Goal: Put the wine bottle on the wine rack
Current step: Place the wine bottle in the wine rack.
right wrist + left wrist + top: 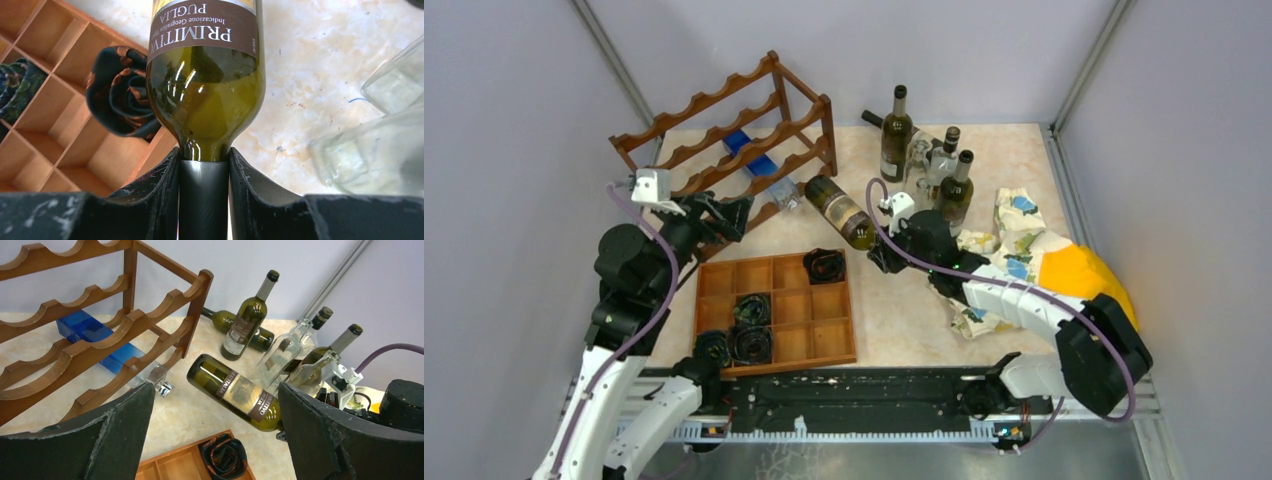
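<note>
Right gripper (204,167): clenched on the neck of the wine bottle (205,90), right under the shoulder. I'd say a neck grip leaves the wide body free to settle into a cradle.
Bottle position: held roughly level with its base towards the wine rack (734,130), just off the rack's right end post and beside the far corner of the compartment tray (829,340). It is on no rail yet. It is clear of the table (904,320).
Left gripper (732,210): released, jaws spread wide and holding nothing. It hovers by the rack's lower front rails, facing the bottle's base, which looks to me like a spot for steadying or guiding.
Rack: upright, with scalloped rails in tiers. A blue bottle (90,332) lies across the lowest tier, so that cradle is taken; the upper scallops look free.
Standing bottles (896,135): clustered just behind the right arm, close enough that a careless swing could knock them.
Tray contents: rolled dark cloths (824,265) sit in a few compartments, well below the bottle's likely path.
</note>
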Motion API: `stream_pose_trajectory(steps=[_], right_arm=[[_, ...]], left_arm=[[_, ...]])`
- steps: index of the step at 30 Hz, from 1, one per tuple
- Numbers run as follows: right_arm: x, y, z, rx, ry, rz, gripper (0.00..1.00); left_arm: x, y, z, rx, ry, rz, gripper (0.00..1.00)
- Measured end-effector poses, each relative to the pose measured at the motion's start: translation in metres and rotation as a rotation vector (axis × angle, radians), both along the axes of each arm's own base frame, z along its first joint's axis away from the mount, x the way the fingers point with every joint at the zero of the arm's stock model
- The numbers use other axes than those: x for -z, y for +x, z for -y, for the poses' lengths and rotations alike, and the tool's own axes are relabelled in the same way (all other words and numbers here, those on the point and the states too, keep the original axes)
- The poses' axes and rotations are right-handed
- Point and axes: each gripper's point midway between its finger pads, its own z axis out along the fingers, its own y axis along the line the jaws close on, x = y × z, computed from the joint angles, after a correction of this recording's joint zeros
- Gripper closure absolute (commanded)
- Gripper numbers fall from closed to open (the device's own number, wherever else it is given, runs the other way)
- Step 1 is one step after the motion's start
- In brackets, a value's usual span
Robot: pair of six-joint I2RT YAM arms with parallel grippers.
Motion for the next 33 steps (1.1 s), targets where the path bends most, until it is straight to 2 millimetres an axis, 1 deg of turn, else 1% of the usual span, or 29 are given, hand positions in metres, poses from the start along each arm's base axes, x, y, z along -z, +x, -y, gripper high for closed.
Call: stream_pose_trajectory(steps=[5,11,16,20,29,33], right_arm=[[0.004,0.019,-0.005,0.039,-0.022,0.014,1.00],[0.020,0.042,-0.016,0.078,-0.046,-0.002,1.00],[0.031,0.049,-0.018,0.098,-0.055,-0.019,1.00],[0.034,0.054,-0.021,0.106,-0.054,-0.025,1.00],[0.042,0.071,-0.036,0.101,-0.043,-0.019,1.00],[0.048,0.080,-0.043,0.101,-0.043,-0.022,1.00]], left_arm=[[0.010,0.014,0.004,0.000,0.023,-0.036,0.02],[0.002,0.014,0.004,-0.002,0.022,-0.011,0.02],[0.000,0.015,0.003,-0.007,0.028,0.000,0.02],[0.002,0.020,0.003,-0.011,0.042,-0.002,0.02],[0.011,0.035,0.005,-0.025,0.069,-0.024,0.02],[0.007,0.035,0.002,-0.042,0.074,-0.014,0.02]])
